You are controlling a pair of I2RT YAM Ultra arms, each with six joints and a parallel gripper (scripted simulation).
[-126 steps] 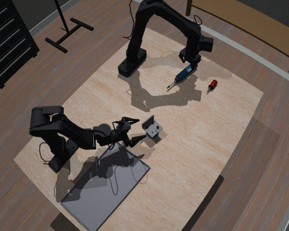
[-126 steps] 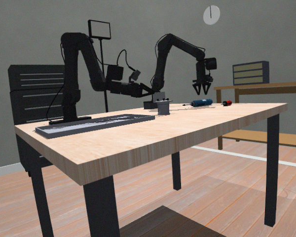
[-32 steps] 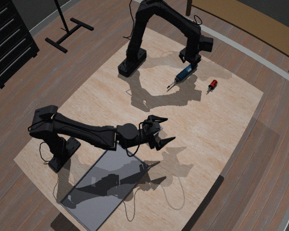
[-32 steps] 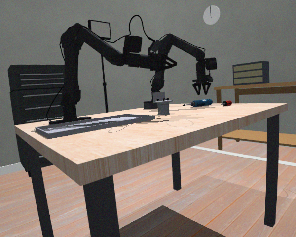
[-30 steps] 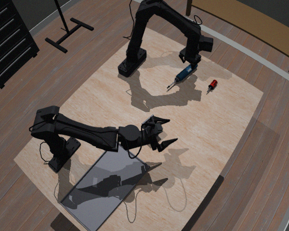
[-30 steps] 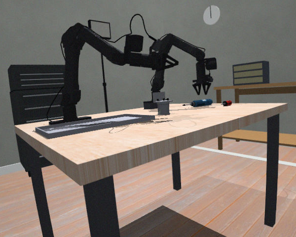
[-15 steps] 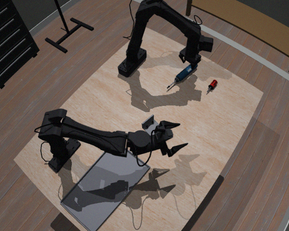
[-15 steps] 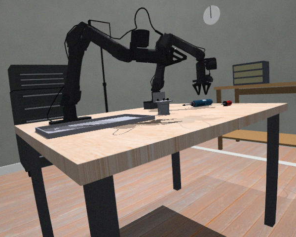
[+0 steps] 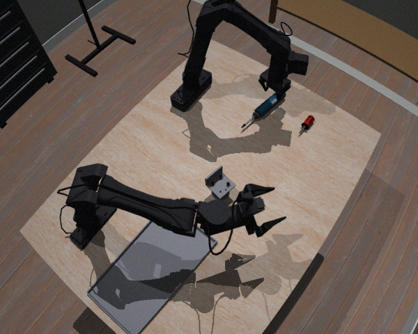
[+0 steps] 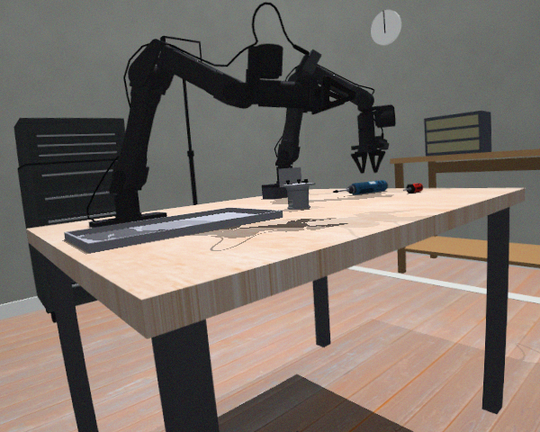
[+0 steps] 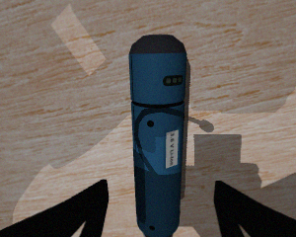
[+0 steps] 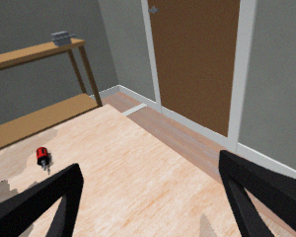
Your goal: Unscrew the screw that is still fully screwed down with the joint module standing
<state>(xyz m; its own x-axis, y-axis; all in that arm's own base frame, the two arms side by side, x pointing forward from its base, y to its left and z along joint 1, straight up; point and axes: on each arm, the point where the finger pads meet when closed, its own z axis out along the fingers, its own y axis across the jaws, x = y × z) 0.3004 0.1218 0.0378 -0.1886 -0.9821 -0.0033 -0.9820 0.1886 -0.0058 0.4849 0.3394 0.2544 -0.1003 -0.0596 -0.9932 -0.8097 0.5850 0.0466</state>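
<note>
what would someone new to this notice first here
Probably the two black robot arms, arched over the pale wooden table. Next, the long dark blue electric screwdriver lying beneath one arm's open fingers, and the small red-and-black screwdriver near it.

Joint module (image 9: pixel 221 199) (image 10: pixel 299 197) stands upright near the table's middle, bracket (image 9: pixel 221 186) (image 10: pixel 290 175) seated on top. Tray (image 9: pixel 110 267) (image 10: pixel 177 230) lies at the near-left edge in the top view, beside the right arm's base. Electric screwdriver (image 9: pixel 267 106) (image 10: pixel 369 186) (image 11: pixel 159 148) lies toward the far edge, below the left gripper (image 9: pixel 272 90) (image 10: pixel 368 171) (image 11: pixel 160 189). Stubby screwdriver (image 9: pixel 308 122) (image 10: pixel 415 187) (image 12: pixel 42 156) lies between it and the right-hand corner.
</note>
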